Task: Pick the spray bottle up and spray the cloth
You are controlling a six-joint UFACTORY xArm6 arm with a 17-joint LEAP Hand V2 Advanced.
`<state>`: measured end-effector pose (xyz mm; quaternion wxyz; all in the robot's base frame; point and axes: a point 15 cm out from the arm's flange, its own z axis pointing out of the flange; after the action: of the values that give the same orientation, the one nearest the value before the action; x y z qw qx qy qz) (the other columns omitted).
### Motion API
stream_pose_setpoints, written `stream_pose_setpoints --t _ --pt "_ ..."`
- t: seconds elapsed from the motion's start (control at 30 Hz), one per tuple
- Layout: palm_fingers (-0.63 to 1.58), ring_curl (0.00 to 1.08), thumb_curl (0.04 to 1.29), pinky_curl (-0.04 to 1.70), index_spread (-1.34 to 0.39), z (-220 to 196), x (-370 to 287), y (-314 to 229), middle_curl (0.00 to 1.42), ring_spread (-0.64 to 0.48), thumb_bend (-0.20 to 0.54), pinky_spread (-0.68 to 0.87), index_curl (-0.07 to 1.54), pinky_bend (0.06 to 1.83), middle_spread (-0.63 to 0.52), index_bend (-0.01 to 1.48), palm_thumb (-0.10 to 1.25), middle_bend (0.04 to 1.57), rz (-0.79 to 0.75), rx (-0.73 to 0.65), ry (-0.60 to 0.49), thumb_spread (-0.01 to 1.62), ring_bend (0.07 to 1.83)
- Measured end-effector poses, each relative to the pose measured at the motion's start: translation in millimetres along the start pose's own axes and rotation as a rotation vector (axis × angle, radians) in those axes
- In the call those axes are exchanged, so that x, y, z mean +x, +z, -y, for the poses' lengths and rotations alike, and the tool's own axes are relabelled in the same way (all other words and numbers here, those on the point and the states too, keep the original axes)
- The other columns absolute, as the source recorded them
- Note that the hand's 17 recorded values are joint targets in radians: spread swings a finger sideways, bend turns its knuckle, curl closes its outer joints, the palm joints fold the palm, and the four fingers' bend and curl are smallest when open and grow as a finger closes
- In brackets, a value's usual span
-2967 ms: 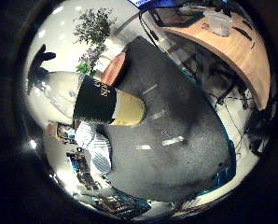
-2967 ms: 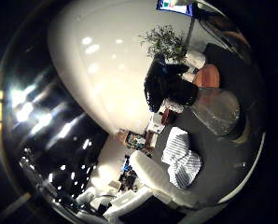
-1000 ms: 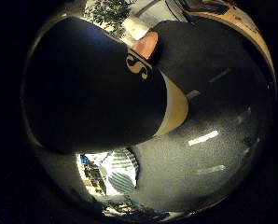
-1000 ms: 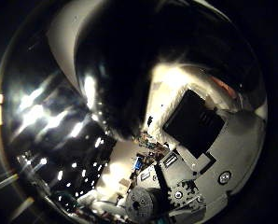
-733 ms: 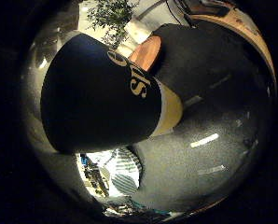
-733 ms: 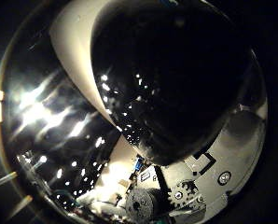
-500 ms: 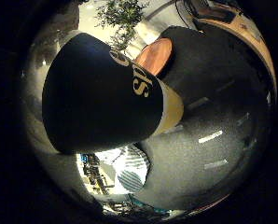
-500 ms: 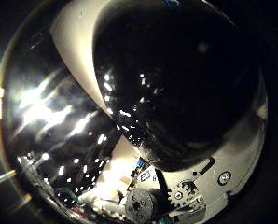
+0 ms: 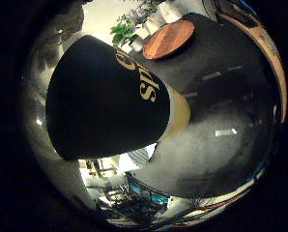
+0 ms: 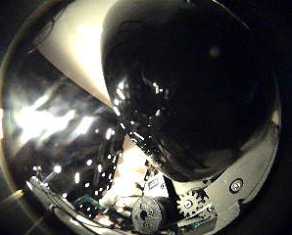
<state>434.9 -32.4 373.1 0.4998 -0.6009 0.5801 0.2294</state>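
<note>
Filling much of the little finger side view, the spray bottle (image 9: 105, 101) sits very close to the palm: black body with yellow lettering and a tan band at one end. It lies over a dark grey table (image 9: 216, 159). A round wooden tray (image 9: 169, 38) rests on the table beyond it, near a potted plant (image 9: 123, 32). Thumb side view: glossy black bottle surface, and geared parts of the hand (image 10: 195, 203) at the edge. Finger posture: cannot tell.

Black spray bottle (image 9: 105, 101) with gold lettering and a yellow band at its end, dark grey table (image 9: 216, 145), reddish-brown round tray (image 9: 168, 38), green plant (image 9: 122, 31)
</note>
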Motion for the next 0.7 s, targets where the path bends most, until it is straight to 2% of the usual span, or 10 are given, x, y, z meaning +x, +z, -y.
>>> stream_pose_setpoints --t 0.4,0.7 --pt "1.20 0.60 0.54 0.96 -0.22 -19 -39 -19 0.63 -0.17 -0.011 -0.24 0.74 1.14 -0.11 1.15 0.97 1.34 -0.120 -0.241 -0.048 1.20 1.45" --pt "1.20 0.59 0.55 0.99 -0.22 -36 -44 -16 0.63 -0.17 -0.010 -0.24 0.73 1.12 -0.11 1.16 0.97 1.35 -0.179 -0.427 -0.037 1.22 1.46"
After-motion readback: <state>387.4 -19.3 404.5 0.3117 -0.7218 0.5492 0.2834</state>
